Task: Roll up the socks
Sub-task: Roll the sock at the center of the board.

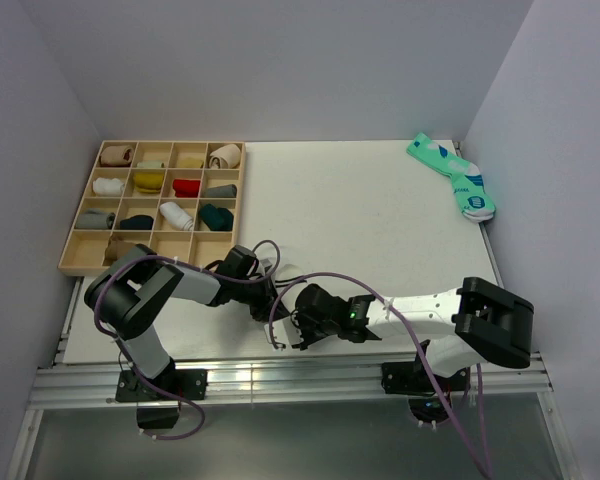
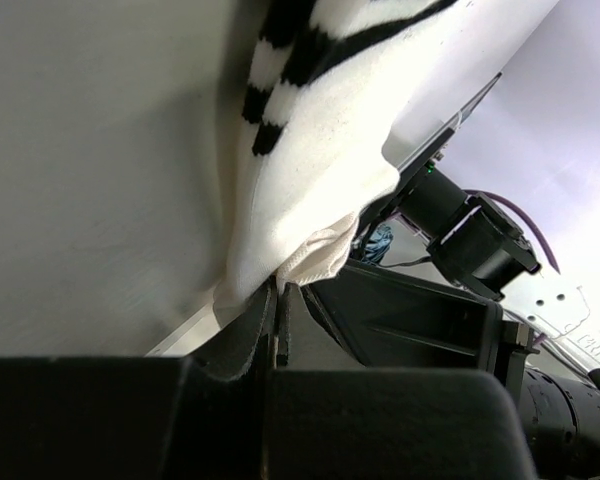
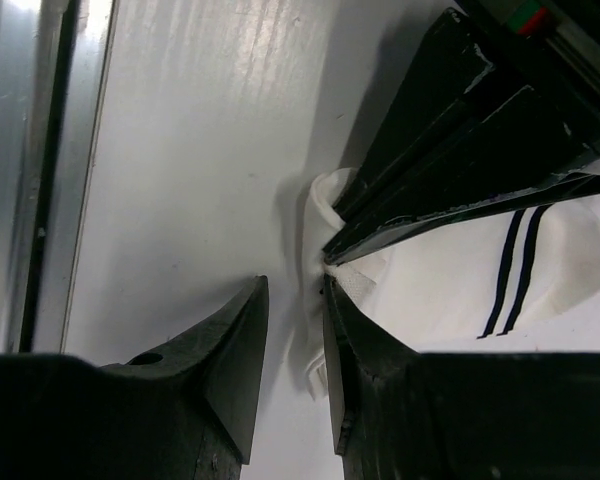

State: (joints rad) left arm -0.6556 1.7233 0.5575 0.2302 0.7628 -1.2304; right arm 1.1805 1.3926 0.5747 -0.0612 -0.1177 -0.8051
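A white sock [image 2: 310,150] with dark cuff stripes lies on the table near its front edge, where both grippers meet. My left gripper [image 2: 280,287] is shut on the sock's white edge, and the fabric bunches up from its tips. In the right wrist view the same sock [image 3: 450,290] spreads to the right, its two thin stripes showing, under the left arm's black fingers [image 3: 450,170]. My right gripper [image 3: 295,285] is open, its jaws a finger-width apart; a raised fold of the sock stands between them against the right finger. A teal pair of socks [image 1: 453,177] lies at the far right corner.
A wooden tray [image 1: 80,255] with several compartments, most holding rolled socks, sits at the back left. The metal rail [image 1: 280,378] of the table's front edge runs just below the grippers. Purple cables loop over both arms. Walls close in the table on three sides.
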